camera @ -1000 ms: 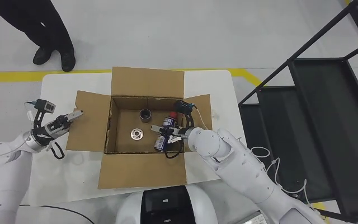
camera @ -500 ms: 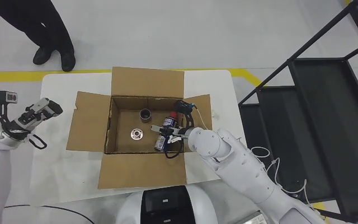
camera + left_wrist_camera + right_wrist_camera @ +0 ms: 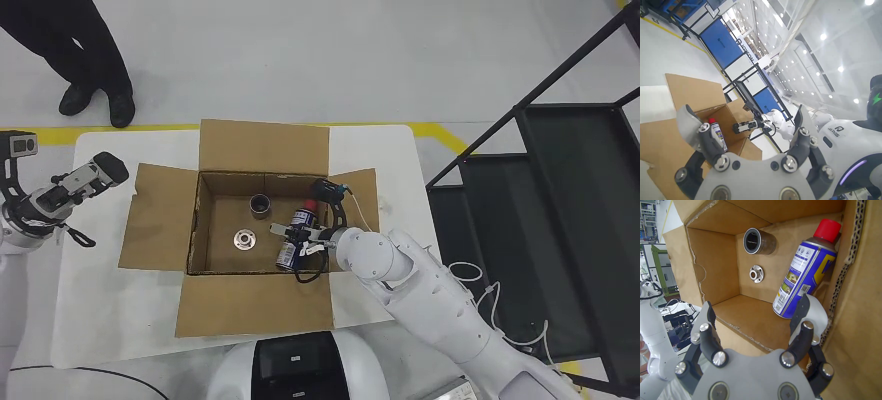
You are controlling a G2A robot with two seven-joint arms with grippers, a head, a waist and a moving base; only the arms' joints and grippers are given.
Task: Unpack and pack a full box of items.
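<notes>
Item 1, right pincer [image 3: 755, 303]: is hanging inside the cardboard box [image 3: 715, 262], fingers spread wide and gripping nothing. Item 2, spray can [image 3: 806, 275], blue with a red cap: is resting aslant along the box wall, its base end just beside one finger of the right pincer and its cap pointing away from it (whether finger and can are touching, I cannot tell). Item 3, metal cylinder [image 3: 759, 243], and item 4, small flange [image 3: 756, 273]: are sitting on the box floor farther ahead of the pincer, off toward its other finger, apart from the can and from each other. Item 5, left pincer [image 3: 743, 111]: is hovering outside the box, well apart from everything in it, likewise spread and empty. Risk noted: the can is not sitting squarely between the fingers, so closing now is likely to nudge it along the wall instead of clamping it. Its round, smooth body may slip or roll toward the flange. The finger nearest the corrugated wall could snag the cardboard and drag the box.
</notes>
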